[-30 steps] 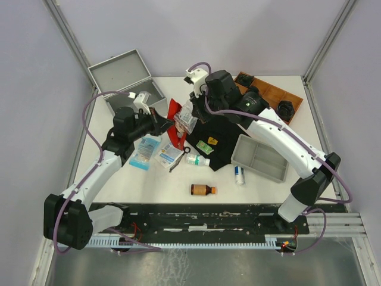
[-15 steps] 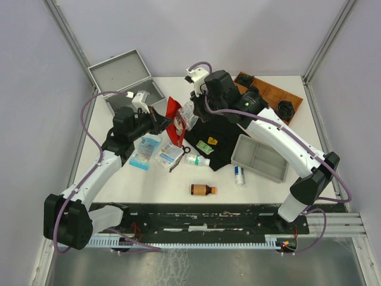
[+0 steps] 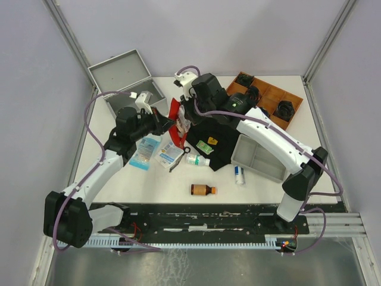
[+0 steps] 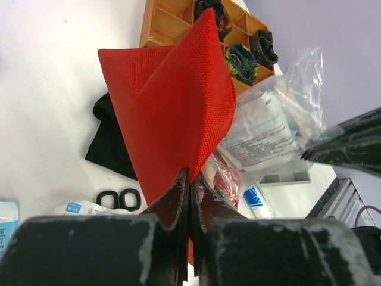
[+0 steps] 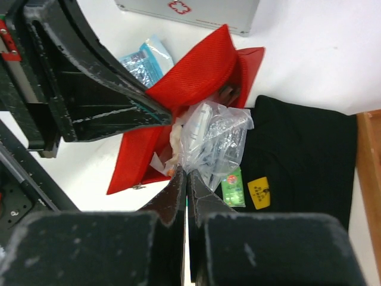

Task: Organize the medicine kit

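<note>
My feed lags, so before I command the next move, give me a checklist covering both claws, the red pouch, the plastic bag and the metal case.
1. The left claw is shut on the flap of the red pouch: ok.
2. The right claw is shut on the plastic bag: ok.
3. The plastic bag is clear of the red pouch: cannot tell; it lies against the opened flaps.
4. The lid of the medicine kit is open: ok.
5. Room inside the medicine kit: cannot tell; the left arm covers part of it.
</note>
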Available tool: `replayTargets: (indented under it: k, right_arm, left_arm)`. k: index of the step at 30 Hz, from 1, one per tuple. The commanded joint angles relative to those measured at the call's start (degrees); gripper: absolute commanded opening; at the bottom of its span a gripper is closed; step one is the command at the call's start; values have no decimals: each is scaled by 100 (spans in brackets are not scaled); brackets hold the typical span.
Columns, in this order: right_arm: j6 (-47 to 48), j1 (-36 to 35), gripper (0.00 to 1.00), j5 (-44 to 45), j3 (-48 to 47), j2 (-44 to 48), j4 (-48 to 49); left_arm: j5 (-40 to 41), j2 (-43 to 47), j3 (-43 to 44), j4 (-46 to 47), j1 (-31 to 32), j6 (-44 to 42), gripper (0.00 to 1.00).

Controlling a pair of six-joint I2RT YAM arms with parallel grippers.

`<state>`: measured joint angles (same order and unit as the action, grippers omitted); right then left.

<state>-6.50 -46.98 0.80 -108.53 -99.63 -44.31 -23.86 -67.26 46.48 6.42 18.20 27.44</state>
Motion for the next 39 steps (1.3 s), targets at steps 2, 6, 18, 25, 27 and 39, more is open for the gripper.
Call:
replayTargets:
  k: [2,6,18,25,27,39]
  right_arm:
    - [-422,-22,1,-548,-229,-100,288]
    - [-536,-22,1,-727,-211,-218,348]
    - [-658,370,0,-991,-271,-438,637]
    - [-487,462,4,-920,-327,-554,601]
    - [-399,485,9,-957,-388,-569,552]
    - [96,505,50,-1990,-795,-353,-216]
  left_arm:
    - [-106,-21,55,529,35,225,3]
    - [-181,44,-8,624,35,204,3]
    - [-890,57,-190,1046,35,288,3]
    - [-1028,115,-220,1134,37,298,3]
    - [-984,136,-233,1134,34,292,3]
    - [-695,192,-207,952,26,146,3]
